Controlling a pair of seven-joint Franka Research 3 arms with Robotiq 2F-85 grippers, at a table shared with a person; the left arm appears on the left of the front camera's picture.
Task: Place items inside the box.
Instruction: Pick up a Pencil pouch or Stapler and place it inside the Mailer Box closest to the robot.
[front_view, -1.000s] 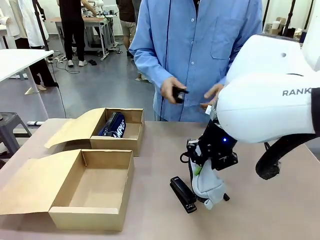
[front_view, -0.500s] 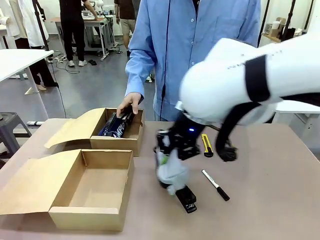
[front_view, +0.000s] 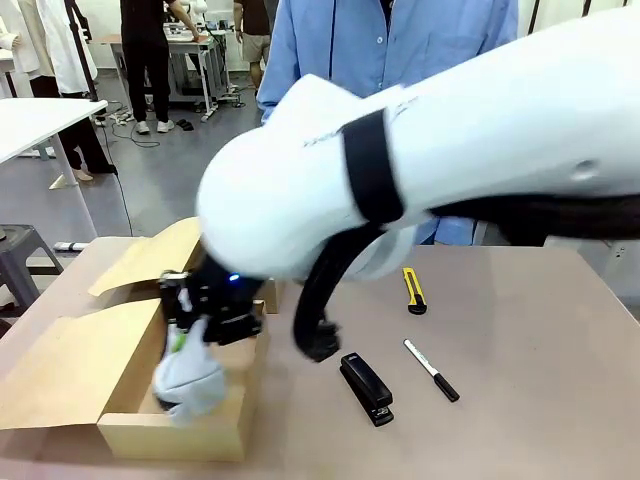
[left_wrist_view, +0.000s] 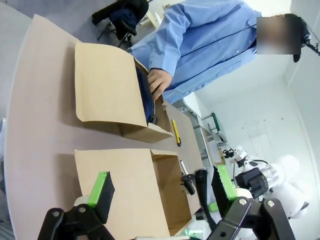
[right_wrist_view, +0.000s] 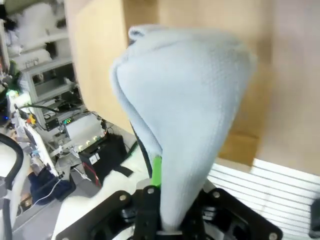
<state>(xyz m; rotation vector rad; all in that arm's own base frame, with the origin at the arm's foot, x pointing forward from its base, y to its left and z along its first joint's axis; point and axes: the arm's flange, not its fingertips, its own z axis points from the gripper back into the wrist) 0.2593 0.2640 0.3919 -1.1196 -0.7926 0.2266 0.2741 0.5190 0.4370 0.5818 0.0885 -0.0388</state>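
Note:
My right gripper is shut on the grey pouch, which hangs over the open near box, its lower end about level with the front wall. The right wrist view has the grey pouch bunched between the fingers with cardboard behind it. On the table to the right lie the black stapler, the marker pen and the yellow-black utility knife. My left gripper is open and holds nothing, off to the side of the near box. A navy pouch lies in the far box under the person's hand.
A person in a blue shirt stands at the table's far side. My right arm stretches across the middle of the table. Both boxes have their lids folded out to the left. Bare tabletop lies at the right.
My right arm has swung left with the grey pouch, from above the stapler to over the near box. The stapler, marker and knife have stayed put.

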